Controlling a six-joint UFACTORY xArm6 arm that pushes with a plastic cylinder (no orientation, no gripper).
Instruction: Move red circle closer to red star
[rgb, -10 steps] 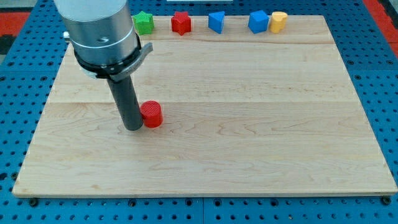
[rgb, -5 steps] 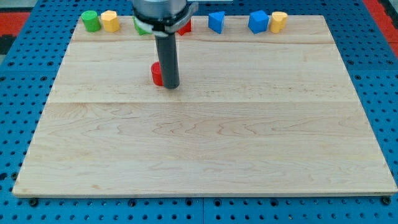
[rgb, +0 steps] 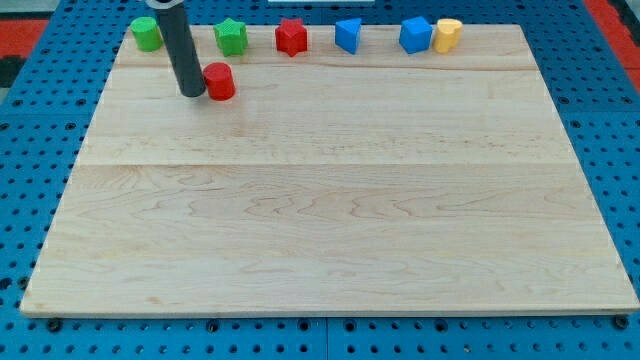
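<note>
One raised view overlooks the whole board (rgb: 330, 230).

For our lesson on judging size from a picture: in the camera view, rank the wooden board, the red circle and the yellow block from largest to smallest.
1. Wooden board, by far the largest.
2. Red circle and yellow block: they look about alike, and the yellow block lies nearer the view's top, so I would not rank them.
</note>
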